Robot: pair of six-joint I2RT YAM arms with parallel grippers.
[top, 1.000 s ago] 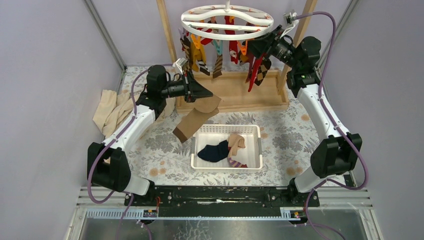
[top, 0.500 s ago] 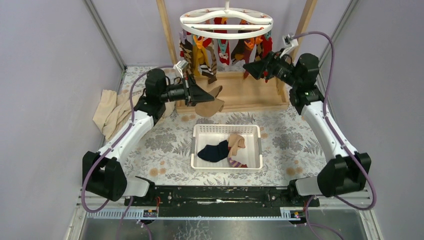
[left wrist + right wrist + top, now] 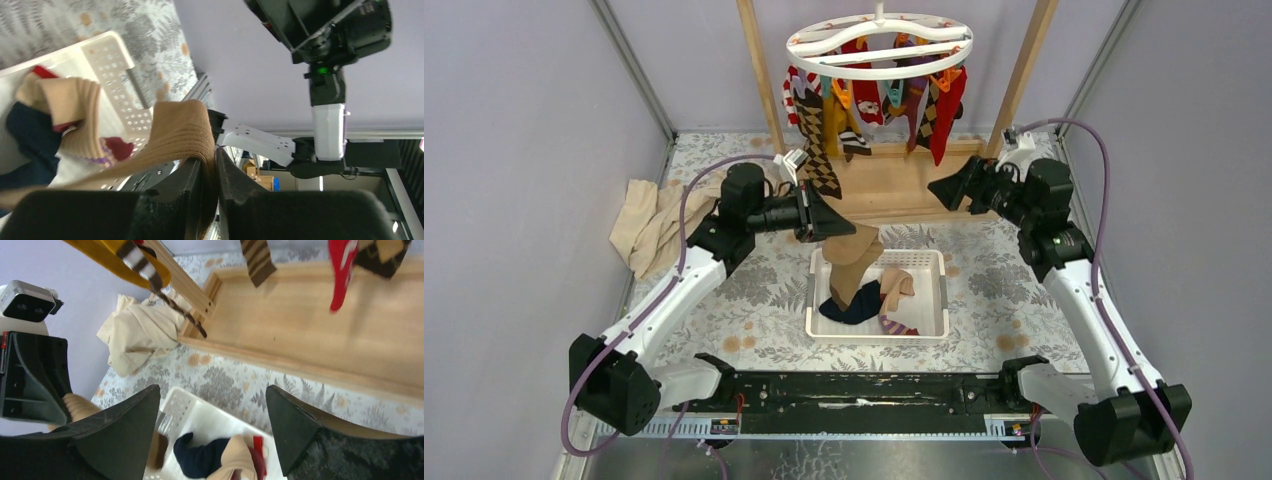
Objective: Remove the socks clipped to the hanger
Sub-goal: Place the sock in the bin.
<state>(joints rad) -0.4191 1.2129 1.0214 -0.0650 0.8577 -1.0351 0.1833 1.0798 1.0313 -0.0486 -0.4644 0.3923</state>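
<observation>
The white round hanger hangs from the wooden rack, with several socks clipped under it: red, mustard, argyle and striped. My left gripper is shut on a brown ribbed sock, which dangles into the white basket. In the left wrist view that brown sock is pinched between the closed jaws of the left gripper. My right gripper stands open and empty, below and right of the hanger. In the right wrist view the right gripper frames the basket.
A navy sock and a tan sock lie in the basket. The wooden rack base sits behind it, with uprights either side. A beige cloth is heaped at the left wall. A mustard sock and a red sock dangle above the right gripper.
The left gripper carried the brown sock from beside the rack to over the basket. The right gripper opened, drew back and dropped away from the hanging socks, which swung.
</observation>
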